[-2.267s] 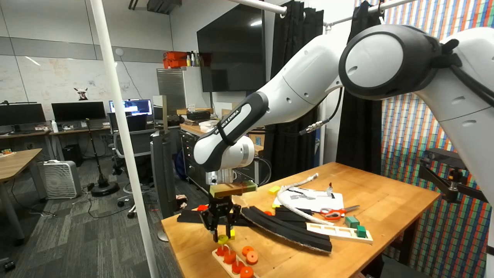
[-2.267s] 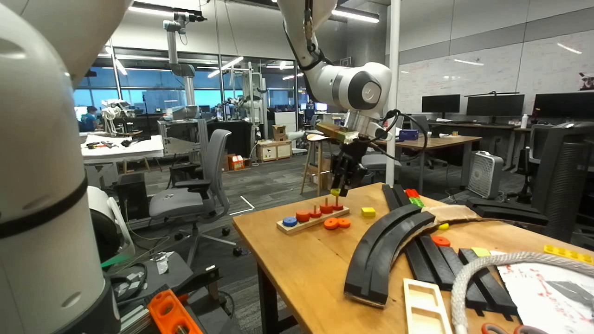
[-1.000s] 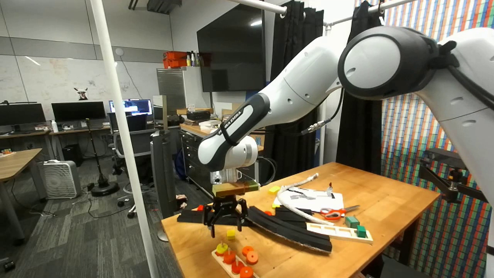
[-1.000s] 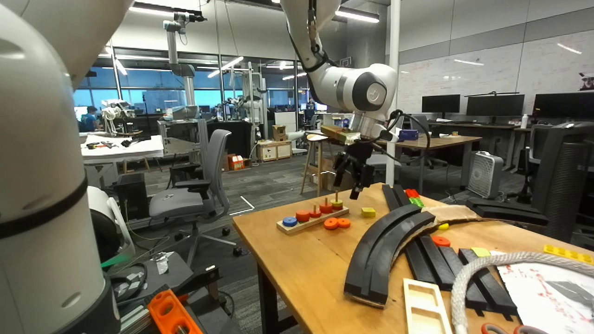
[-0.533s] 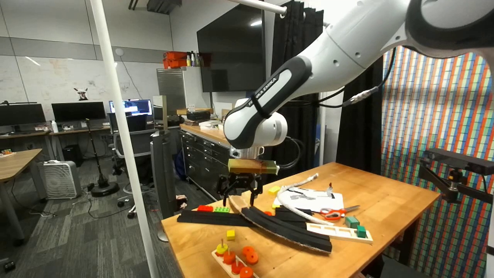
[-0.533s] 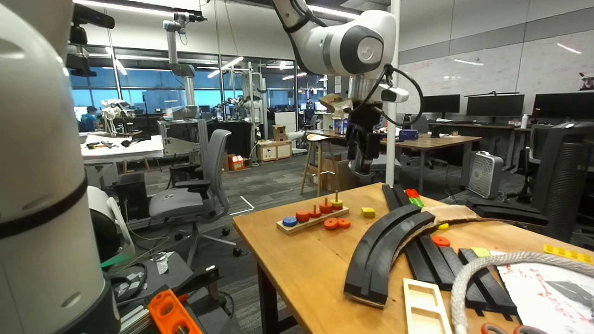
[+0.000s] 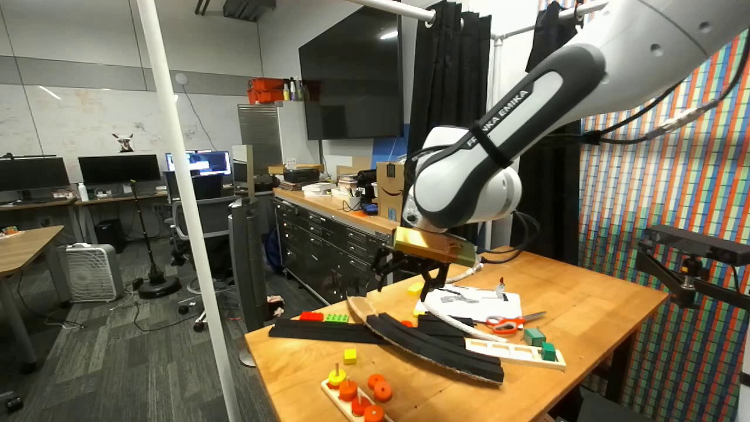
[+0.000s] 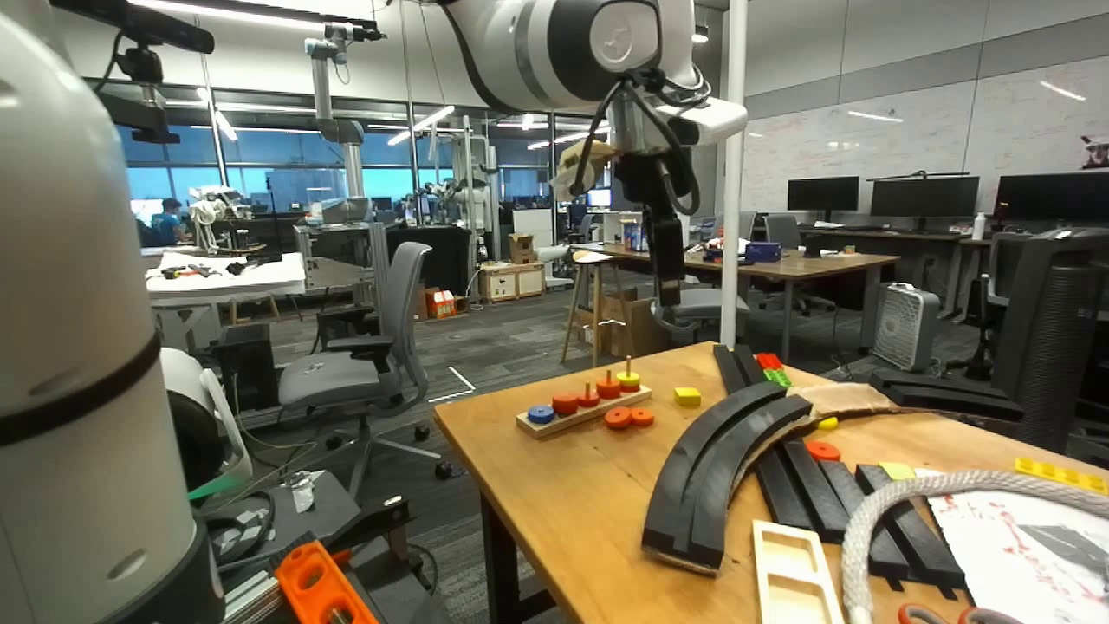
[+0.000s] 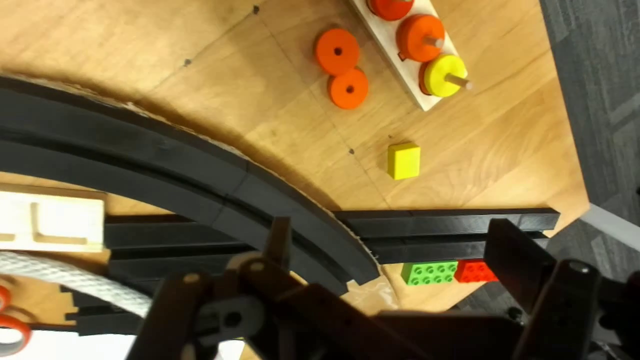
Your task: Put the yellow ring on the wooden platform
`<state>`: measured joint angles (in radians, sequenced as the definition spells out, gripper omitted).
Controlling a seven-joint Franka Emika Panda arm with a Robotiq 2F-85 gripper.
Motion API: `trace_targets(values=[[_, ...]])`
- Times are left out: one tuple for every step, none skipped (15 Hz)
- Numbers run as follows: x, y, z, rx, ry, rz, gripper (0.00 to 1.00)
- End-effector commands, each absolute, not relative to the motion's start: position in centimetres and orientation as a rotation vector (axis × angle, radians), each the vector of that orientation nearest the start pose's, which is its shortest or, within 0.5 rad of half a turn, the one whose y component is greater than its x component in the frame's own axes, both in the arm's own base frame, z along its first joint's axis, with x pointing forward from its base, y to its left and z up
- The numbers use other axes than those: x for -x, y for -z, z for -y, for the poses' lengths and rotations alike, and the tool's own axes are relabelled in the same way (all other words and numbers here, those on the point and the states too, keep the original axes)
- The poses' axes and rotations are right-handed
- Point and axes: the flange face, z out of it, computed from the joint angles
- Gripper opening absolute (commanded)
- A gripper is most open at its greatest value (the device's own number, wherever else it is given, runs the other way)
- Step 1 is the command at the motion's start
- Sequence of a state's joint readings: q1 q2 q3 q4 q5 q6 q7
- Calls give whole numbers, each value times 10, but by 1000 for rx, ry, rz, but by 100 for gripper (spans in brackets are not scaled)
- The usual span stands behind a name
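The yellow ring point(image 9: 445, 75) sits around the end peg of the wooden platform point(image 9: 411, 75), on top of an orange-red piece. Both exterior views show it there, the ring point(image 7: 337, 377) low on its peg, with the platform point(image 8: 579, 419) flat near the table's corner. Well above the table and away from the platform, my gripper point(image 7: 402, 293) hangs over the black strips. In the wrist view the gripper point(image 9: 390, 222) is open, its fingers point(image 9: 510, 255) wide apart with nothing between them.
Two loose orange rings point(image 9: 337, 51) and a yellow block point(image 9: 404, 161) lie beside the platform. Long black curved strips point(image 8: 719, 485) cross the table, near green and red bricks point(image 9: 430, 273). A rope point(image 7: 451, 316), scissors point(image 7: 507, 323) and a slotted wooden tray point(image 7: 504, 350) lie farther along.
Earlier the ring was between the fingers above the end peg. It has been let go onto that peg, and my open gripper has risen and moved away from the platform.
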<state>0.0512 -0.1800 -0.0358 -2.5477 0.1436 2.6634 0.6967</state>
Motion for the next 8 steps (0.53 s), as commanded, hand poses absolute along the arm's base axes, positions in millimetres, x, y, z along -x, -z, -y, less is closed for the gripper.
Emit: trace_targets(values=[[-390, -367, 14, 2695, 387, -1103, 100], [-375, -366, 16, 2727, 358, -1022, 100], [-360, -364, 18, 2748, 344, -965, 100], [-380, -391, 24, 2776, 318, -891, 100], [-365, -396, 26, 2806, 294, -820, 100], [-354, -408, 26, 2835, 251, -713, 100], [-345, -418, 28, 2860, 210, -637, 100], [-336, -425, 29, 2887, 152, -562, 100]])
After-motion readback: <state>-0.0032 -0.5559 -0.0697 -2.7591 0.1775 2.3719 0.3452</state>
